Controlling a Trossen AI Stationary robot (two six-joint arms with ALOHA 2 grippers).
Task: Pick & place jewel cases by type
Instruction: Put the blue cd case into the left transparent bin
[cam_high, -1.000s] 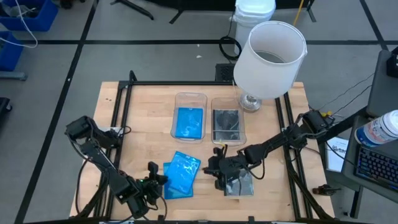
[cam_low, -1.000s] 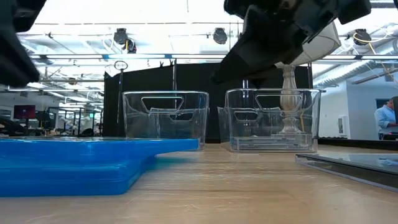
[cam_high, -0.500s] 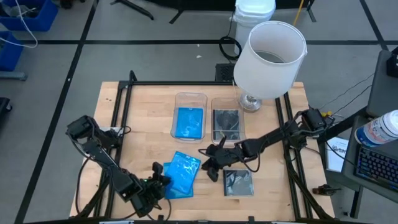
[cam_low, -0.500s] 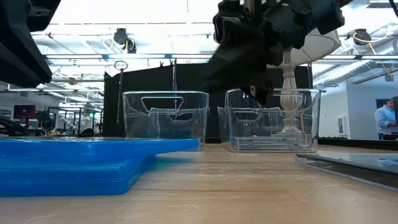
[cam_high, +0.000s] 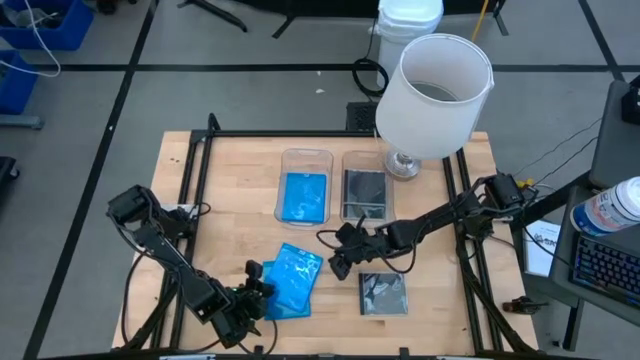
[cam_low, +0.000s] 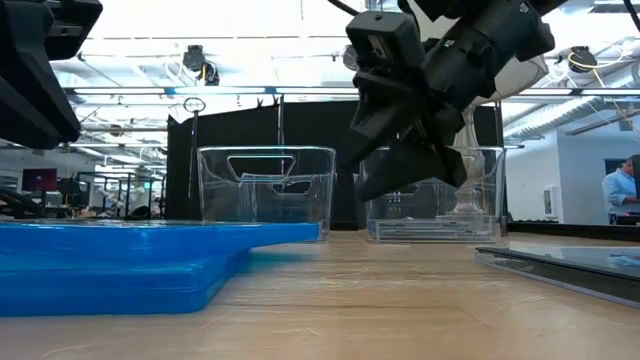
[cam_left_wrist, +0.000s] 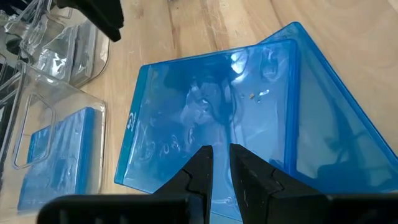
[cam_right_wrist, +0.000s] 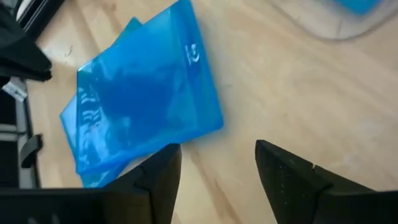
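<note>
Two blue cases (cam_high: 292, 281) stacked | left fingers (cam_left_wrist: 219, 163) – nearly closed above them | right fingers (cam_right_wrist: 283, 168) – apart, empty

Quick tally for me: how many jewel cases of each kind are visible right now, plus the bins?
Blue jewel cases: 3, two stacked loose and one in the left bin
Grey disc jewel cases: at least 3, one loose and the rest in the right bin
Clear bins: 2
Total: at least 8
</note>
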